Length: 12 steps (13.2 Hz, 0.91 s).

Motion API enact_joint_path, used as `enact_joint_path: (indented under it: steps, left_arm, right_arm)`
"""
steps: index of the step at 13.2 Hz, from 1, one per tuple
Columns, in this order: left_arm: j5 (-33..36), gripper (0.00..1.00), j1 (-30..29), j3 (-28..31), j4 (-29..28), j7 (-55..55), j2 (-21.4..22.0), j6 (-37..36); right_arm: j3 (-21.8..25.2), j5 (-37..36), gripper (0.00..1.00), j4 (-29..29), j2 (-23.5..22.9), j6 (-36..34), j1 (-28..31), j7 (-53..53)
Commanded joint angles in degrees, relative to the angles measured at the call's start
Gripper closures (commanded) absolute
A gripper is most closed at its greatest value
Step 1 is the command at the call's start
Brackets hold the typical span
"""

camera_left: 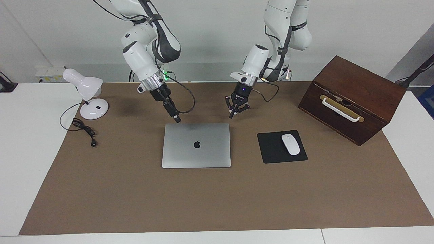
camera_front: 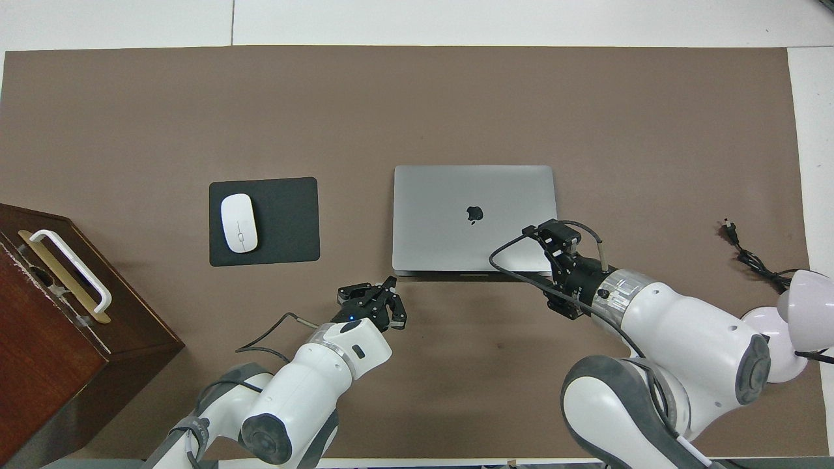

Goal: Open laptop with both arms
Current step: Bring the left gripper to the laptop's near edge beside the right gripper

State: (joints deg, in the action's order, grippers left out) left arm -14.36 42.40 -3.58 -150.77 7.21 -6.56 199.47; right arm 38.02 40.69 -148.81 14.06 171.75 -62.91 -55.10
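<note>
The silver-grey laptop (camera_left: 196, 145) (camera_front: 474, 218) lies closed and flat on the brown mat, its dark logo facing up. My right gripper (camera_left: 176, 118) (camera_front: 548, 230) points down at a slant, just above the laptop's corner that is nearest the robots at the right arm's end. My left gripper (camera_left: 232, 116) (camera_front: 389, 284) hangs low over the mat beside the laptop's other corner nearest the robots. It is shut with nothing in it, its fingertips meeting while the links splay out. Neither gripper touches the laptop.
A black mouse pad (camera_left: 271, 149) (camera_front: 287, 221) with a white mouse (camera_left: 290, 144) (camera_front: 238, 223) lies beside the laptop. A dark wooden box (camera_left: 352, 98) (camera_front: 58, 306) stands at the left arm's end. A white desk lamp (camera_left: 86, 91) and its cord (camera_left: 83, 128) are at the right arm's end.
</note>
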Motion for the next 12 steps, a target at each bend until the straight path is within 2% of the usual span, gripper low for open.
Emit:
enact_joint_path:
  steps: [1,4,6,12]
  left_arm:
    - [-0.1,1.0,-0.4,0.3,2.0,-2.4,-2.4,1.3]
    - [0.5,1.0,-1.1,0.4,4.1,-2.5,-4.3,1.3]
    - [3.5,1.0,-3.0,0.3,4.4,-2.6,-4.7,1.3]
    - [8.0,1.0,-4.6,0.4,5.2,-4.6,-5.6,1.4]
  right_arm:
    - [0.2,3.8,0.0,-0.5,-1.7,4.5,-3.0,1.8]
    - [0.2,4.3,0.0,-0.2,-1.8,4.5,-3.2,2.5]
    - [0.2,4.3,0.0,0.1,-2.6,4.5,-3.2,4.7]
    - [0.4,5.8,0.0,2.6,-6.8,4.8,-3.2,7.4]
